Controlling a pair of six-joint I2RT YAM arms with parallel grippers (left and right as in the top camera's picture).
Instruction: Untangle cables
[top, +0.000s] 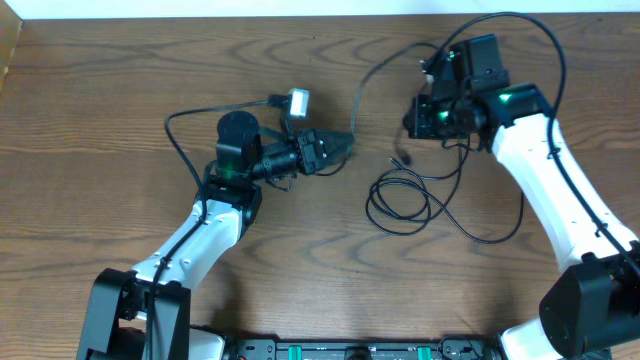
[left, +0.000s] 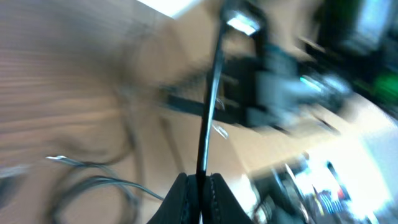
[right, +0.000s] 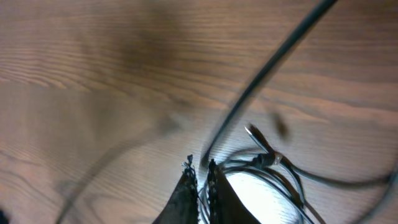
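Drawing the arms apart slowly would serve: left gripper (top: 345, 146), just left of the cable coil (top: 400, 200), is clamped on a black cable (left: 208, 112); right gripper (right: 200, 170), just beyond the coil, seems pinched on a strand (right: 267, 68) too

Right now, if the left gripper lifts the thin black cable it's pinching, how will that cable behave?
Probably floppy: the thin black cable runs in loose curves over the wooden table. Likely light, since the left gripper pinches it with fingertips alone. It may tug the coiled black loops if they connect; I cannot tell.
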